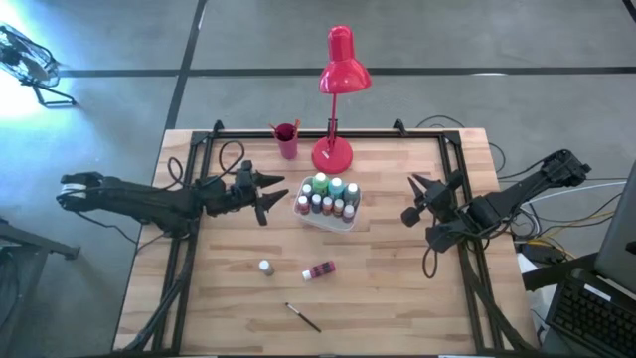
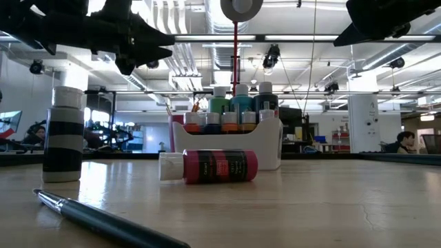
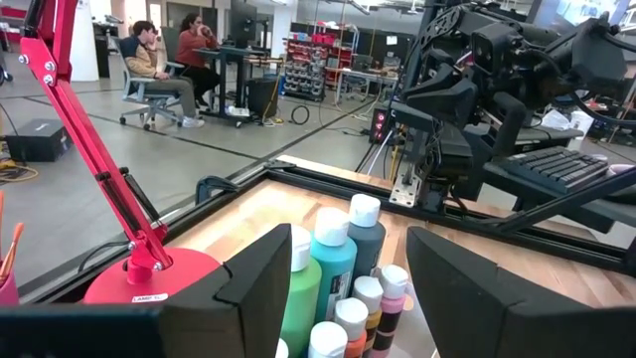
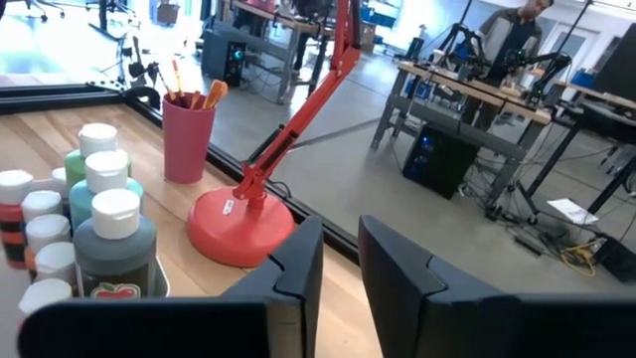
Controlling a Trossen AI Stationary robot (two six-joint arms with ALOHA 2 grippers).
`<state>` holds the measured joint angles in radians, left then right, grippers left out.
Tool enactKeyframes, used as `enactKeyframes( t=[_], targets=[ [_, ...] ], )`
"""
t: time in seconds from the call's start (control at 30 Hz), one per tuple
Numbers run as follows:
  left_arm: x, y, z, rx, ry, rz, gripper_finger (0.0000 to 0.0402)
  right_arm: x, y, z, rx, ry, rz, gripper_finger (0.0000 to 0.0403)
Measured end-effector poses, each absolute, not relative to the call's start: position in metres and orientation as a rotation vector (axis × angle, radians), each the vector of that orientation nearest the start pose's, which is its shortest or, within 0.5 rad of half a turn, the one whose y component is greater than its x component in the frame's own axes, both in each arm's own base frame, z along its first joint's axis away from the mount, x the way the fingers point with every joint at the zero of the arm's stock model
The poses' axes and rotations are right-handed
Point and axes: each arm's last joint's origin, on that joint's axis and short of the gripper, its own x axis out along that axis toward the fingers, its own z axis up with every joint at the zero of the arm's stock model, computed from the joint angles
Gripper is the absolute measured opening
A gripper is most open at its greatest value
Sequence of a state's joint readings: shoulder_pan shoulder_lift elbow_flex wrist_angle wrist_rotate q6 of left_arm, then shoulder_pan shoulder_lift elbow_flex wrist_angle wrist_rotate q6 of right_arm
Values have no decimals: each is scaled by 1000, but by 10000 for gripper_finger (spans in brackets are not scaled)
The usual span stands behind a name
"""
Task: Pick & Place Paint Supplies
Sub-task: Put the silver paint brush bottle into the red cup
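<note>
A white tray [image 1: 348, 221] at the table's middle holds several upright paint bottles [image 1: 325, 195] with pale caps. A red paint bottle [image 2: 220, 166] lies on its side on the bare wood nearer the front, cap to the left. A small striped bottle [image 2: 63, 134] stands upright left of it. A thin dark pen [image 1: 303, 316] lies flat near the front edge. My left gripper [image 1: 273, 199] hovers open just left of the tray, level, and holds nothing. My right gripper [image 1: 410, 197] hovers right of the tray, a narrow gap between its fingers [image 4: 298, 268], nothing in it.
A red desk lamp stands on its round base [image 1: 332, 154] just behind the tray. A red cup [image 1: 286, 139] with brushes stands left of the base. A black frame [image 1: 298, 132] runs along the table's edges. Bare wood lies in front of the tray.
</note>
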<state>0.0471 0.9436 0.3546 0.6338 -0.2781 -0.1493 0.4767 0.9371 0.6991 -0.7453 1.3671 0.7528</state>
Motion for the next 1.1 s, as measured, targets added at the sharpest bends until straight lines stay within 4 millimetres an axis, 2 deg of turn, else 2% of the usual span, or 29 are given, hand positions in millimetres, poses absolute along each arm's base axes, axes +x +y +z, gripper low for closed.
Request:
enactKeyframes(
  t=[0.53, 0.67, 0.83, 0.93, 1.1],
  targets=[
    [197, 17, 235, -163, -72, 320, 204, 152, 47, 256, -118, 250, -964, 108],
    [199, 14, 236, -202, -54, 218, 204, 152, 47, 256, -117, 249, -964, 112],
    [203, 2, 239, -249, 50, 49, 204, 153, 47, 256, -111, 245, -963, 104],
    [204, -8, 238, -256, 179, 25, 204, 153, 47, 257, -102, 238, -963, 93],
    [206, -30, 250, -258, 362, 45, 200, 153, 47, 257, -105, 239, -962, 76]
  ],
)
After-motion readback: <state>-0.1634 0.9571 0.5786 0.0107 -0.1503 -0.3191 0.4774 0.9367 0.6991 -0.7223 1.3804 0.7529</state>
